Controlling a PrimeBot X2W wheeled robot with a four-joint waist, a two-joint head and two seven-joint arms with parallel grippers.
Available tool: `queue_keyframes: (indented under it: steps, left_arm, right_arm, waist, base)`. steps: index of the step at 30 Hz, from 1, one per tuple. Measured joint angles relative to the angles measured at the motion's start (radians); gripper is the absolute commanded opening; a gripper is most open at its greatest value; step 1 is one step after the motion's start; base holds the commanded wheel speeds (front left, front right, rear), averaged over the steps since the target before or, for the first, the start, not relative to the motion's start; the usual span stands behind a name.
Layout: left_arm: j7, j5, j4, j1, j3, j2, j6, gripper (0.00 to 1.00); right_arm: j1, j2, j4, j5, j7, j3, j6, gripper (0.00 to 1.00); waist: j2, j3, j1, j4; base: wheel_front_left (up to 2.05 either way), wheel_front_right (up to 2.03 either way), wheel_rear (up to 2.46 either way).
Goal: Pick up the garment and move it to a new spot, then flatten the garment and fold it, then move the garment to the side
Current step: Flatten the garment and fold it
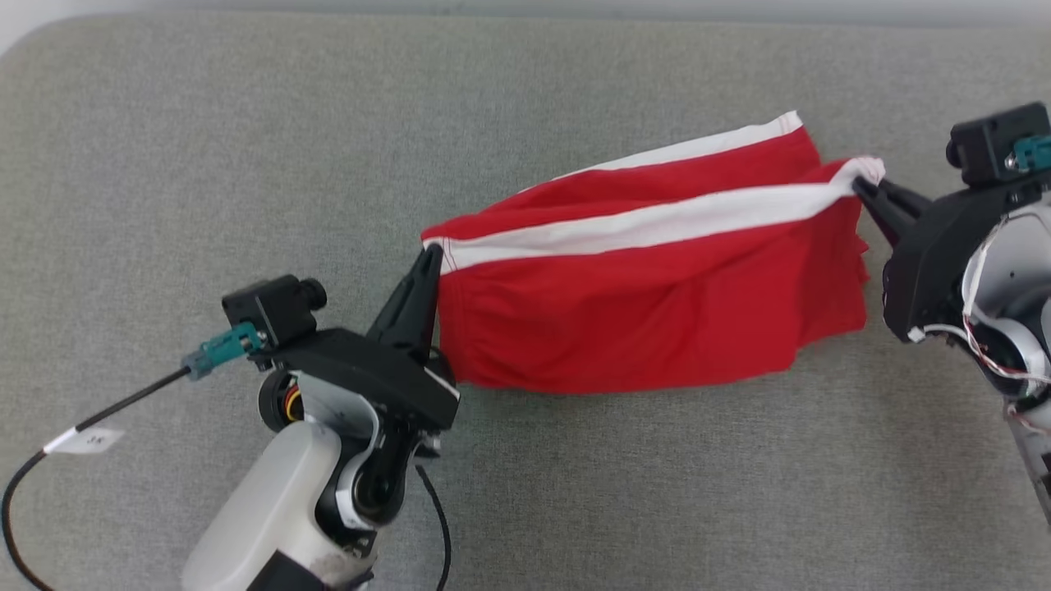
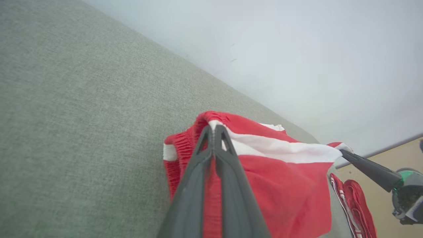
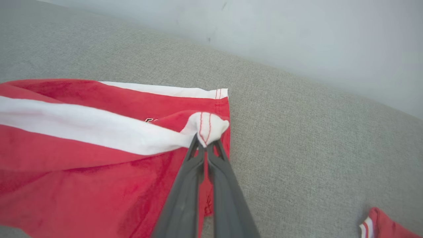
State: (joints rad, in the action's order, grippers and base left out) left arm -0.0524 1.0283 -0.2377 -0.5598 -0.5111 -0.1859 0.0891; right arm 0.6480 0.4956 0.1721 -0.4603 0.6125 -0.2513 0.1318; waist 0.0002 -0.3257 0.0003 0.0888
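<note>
Left gripper (image 1: 429,253), nearest: pinched shut on the gathered waistband end of the garment (image 1: 640,320), red shorts with a white stripe. Garment: drawn taut along that stripe between both arms, lower cloth resting on the grey padded surface (image 1: 246,123); right gripper (image 1: 860,185), farther off, clamped on the white hem corner. Status, as judged: pick-up and flattening done; folding under way, moving aside outstanding.

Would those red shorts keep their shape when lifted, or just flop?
Probably floppy: the red shorts sag and wrinkle between the left tool and right tool. Likely light: pinches at two corners suffice. They look soft and matte, so unlikely to slip.
</note>
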Motion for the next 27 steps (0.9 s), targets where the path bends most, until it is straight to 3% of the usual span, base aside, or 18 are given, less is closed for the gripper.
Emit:
queue_keyframes:
  steps: [7, 17, 18, 19, 20, 21, 27]
  left_arm:
    - [-0.04, -0.025, -0.092, -0.104, 0.018, 0.044, 0.025, 0.0]
    - [-0.073, -0.027, -0.165, -0.165, 0.026, 0.072, 0.016, 0.0]
    - [-0.083, -0.029, -0.169, -0.166, 0.027, 0.073, 0.017, 0.13]
    - [-0.091, -0.032, -0.173, -0.169, 0.027, 0.074, 0.016, 0.36]
    - [-0.095, -0.034, -0.177, -0.175, 0.026, 0.074, 0.015, 0.73]
    - [-0.099, -0.035, -0.179, -0.18, 0.026, 0.076, 0.011, 1.0]
    - [-0.152, -0.059, -0.193, -0.183, 0.02, 0.078, -0.013, 1.0]
  right_arm:
    - [0.133, -0.027, 0.138, 0.077, -0.109, -0.01, 0.0, 0.0]
    - [0.259, -0.053, 0.274, 0.123, -0.185, -0.058, 0.0, 0.0]
    - [0.267, -0.055, 0.286, 0.125, -0.191, -0.064, 0.0, 0.0]
    - [0.275, -0.058, 0.296, 0.125, -0.192, -0.074, 0.0, 0.35]
    - [0.28, -0.063, 0.304, 0.12, -0.196, -0.081, 0.0, 1.0]
    - [0.283, -0.067, 0.311, 0.111, -0.203, -0.083, 0.0, 1.0]
    - [0.299, -0.067, 0.336, 0.073, -0.223, -0.114, 0.0, 1.0]
  waist:
    - [0.0, -0.071, -0.0001, 0.01]
    - [0.0001, -0.136, -0.0001, 0.022]
    - [0.0, -0.139, -0.0001, 0.025]
    - [0.0001, -0.141, -0.0002, 0.027]
    - [0.0, -0.143, -0.0002, 0.029]
    - [0.0, -0.144, -0.0002, 0.031]
    - [0.0, -0.129, -0.0002, 0.033]
  base:
    - [0.0, 0.0, 0.0]
    - [0.0, 0.0, 0.0]
    - [0.0, 0.0, 0.0]
    - [0.0, 0.0, 0.0]
    - [0.0, 0.0, 0.0]
    - [0.0, 0.0, 0.0]
    - [0.0, 0.0, 0.0]
